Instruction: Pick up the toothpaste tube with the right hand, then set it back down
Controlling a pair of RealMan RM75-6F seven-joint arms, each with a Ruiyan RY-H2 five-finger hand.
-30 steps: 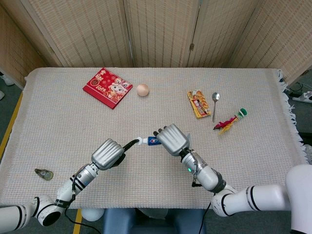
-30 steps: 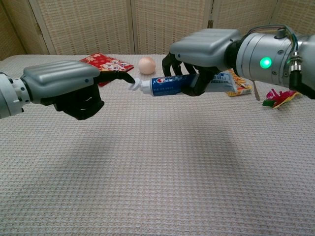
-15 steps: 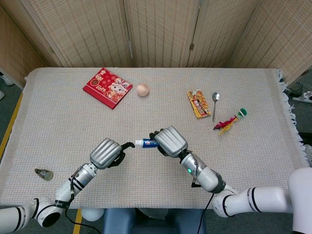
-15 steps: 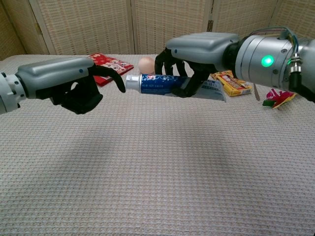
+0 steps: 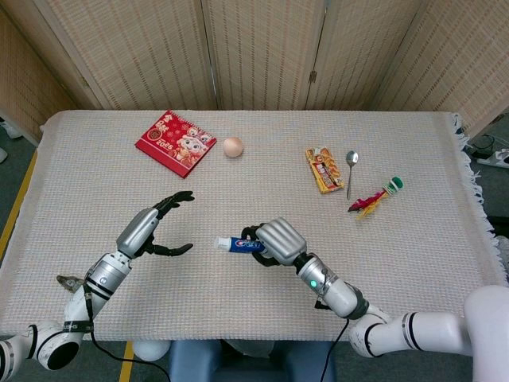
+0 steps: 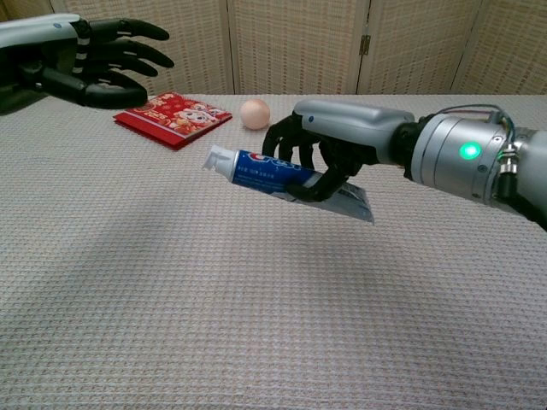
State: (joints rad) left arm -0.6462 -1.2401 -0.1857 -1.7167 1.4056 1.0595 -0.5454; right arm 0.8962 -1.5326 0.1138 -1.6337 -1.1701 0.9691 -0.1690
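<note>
One toothpaste tube (image 6: pixel 275 173) — held aloft by right hand (image 6: pixel 335 141), left hand (image 6: pixel 94 53) spread

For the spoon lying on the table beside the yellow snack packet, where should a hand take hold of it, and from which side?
Probably the spoon is best pinched mid-handle from above. It lies flat, bowl toward the screen, handle running back toward the robot. The snack packet sits close on one side, so fingers should straddle the thin handle rather than sweep in sideways. The right hand holds the toothpaste tube.

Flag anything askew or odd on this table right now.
The toothpaste tube is not on the table: the right hand holds it in the air, tilted, cap end higher and flat end drooping. The left hand hangs open, off to the side. The egg lies loose; nothing looks spilled or damaged.
</note>
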